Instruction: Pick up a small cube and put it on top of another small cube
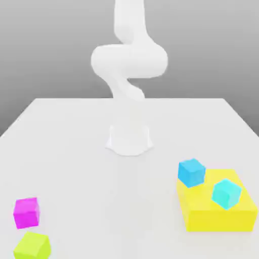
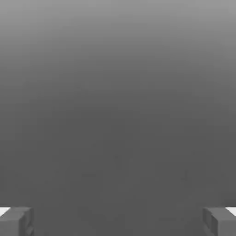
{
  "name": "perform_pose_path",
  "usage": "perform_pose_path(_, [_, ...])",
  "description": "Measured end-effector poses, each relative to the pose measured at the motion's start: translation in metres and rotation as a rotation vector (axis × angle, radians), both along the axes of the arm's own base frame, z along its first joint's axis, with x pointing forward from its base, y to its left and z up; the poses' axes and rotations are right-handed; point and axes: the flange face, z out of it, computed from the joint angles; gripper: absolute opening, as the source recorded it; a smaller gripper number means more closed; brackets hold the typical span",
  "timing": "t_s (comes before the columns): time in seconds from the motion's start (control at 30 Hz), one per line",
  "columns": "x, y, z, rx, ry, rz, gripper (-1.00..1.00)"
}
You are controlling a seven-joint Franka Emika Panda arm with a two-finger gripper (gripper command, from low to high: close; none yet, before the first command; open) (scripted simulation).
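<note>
Several small cubes lie on the white table [image 1: 76, 152]. A blue cube [image 1: 191, 172] rests at the back left corner of a large yellow block [image 1: 216, 205], and a teal cube [image 1: 226, 193] sits on top of that block. At the exterior view's left front are a magenta cube [image 1: 26, 212] and a lime cube [image 1: 31, 246] just in front of it. In the hand view my gripper [image 2: 118, 222] stands open, its two grey fingertips [image 2: 16, 221] far apart with nothing between them, facing plain grey background.
The white arm [image 1: 129, 60] rises from its round base [image 1: 129, 139] at the table's middle back. The yellow block takes up the front right of the table.
</note>
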Motion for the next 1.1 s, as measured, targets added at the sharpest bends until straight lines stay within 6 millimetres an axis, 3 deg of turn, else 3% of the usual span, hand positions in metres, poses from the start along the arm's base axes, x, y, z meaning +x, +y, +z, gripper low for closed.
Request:
perform_pose_path(0.27, [0.087, -0.052, -0.112, 0.032, 0.202, -0.038, 0.00])
perform_pose_path(0.53, [0.133, -0.108, -0.242, 0.057, 0.398, -0.090, 0.00])
perform_pose_path(0.77, [0.138, -0.159, -0.366, 0.071, 0.569, -0.147, 0.00])
perform_pose_path(0.93, [0.123, -0.191, -0.454, 0.073, 0.692, -0.182, 0.00])
perform_pose_path(1.1, [0.115, -0.202, -0.532, 0.072, 0.733, -0.194, 0.00])
